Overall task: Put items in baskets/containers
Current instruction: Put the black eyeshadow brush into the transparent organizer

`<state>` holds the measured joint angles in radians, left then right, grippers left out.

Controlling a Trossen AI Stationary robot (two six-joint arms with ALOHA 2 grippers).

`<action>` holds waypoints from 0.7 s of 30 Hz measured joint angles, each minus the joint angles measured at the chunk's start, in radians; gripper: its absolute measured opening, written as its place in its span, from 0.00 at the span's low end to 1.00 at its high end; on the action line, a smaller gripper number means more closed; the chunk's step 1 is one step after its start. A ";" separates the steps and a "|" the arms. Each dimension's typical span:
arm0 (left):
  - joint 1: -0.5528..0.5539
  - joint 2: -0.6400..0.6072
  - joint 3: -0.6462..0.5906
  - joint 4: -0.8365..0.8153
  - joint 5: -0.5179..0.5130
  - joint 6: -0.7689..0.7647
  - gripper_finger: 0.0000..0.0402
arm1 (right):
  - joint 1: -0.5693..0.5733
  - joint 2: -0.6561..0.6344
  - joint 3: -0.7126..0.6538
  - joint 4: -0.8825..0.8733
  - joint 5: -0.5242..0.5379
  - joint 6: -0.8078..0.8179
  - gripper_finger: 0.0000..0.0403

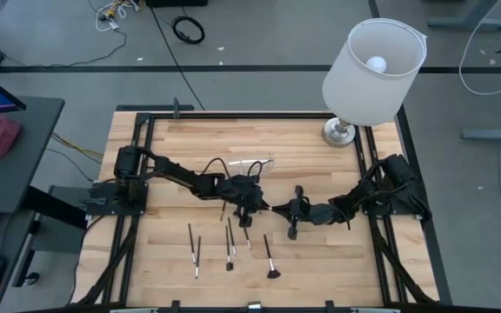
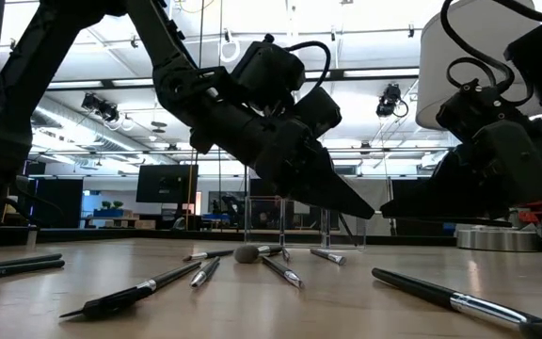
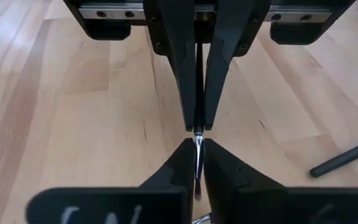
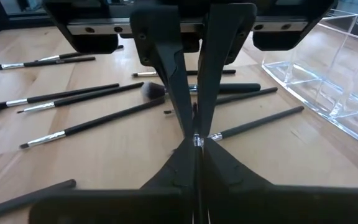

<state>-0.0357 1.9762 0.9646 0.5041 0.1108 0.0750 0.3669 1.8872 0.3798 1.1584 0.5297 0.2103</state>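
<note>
While both hands pinch one thin dark-handled, silver-ferruled brush [image 3: 197, 140] mid-surface, left hand [image 1: 252, 209] and right hand [image 1: 287, 209] tip to tip, I'd release one only once the other grips firmly.

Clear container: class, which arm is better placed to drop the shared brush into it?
Left, probably. Both grippers pinch one brush mid-table, but the left gripper lies nearer the clear container than the right gripper does.
</note>
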 joint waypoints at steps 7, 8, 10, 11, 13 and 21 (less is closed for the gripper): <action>0.000 0.000 0.000 -0.001 0.002 0.000 0.03 | 0.000 0.000 0.000 -0.001 0.000 -0.005 0.04; -0.001 0.000 0.000 -0.001 0.002 0.000 0.03 | 0.000 0.000 0.000 -0.001 0.000 -0.004 0.05; -0.001 0.000 0.000 -0.001 0.001 0.000 0.03 | 0.000 0.000 0.000 -0.001 0.001 -0.002 0.07; -0.001 0.000 0.000 -0.001 0.001 -0.001 0.03 | 0.000 0.000 0.000 -0.001 0.002 -0.002 0.08; -0.001 0.000 0.000 -0.002 -0.001 -0.003 0.03 | 0.000 0.000 0.000 -0.001 0.005 0.012 0.11; 0.000 -0.099 0.000 -0.223 -0.090 0.050 0.03 | 0.000 -0.008 0.000 0.042 0.009 -0.024 0.23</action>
<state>-0.0357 1.8770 0.9646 0.2813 0.0209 0.1254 0.3672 1.8794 0.3798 1.2006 0.5385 0.1862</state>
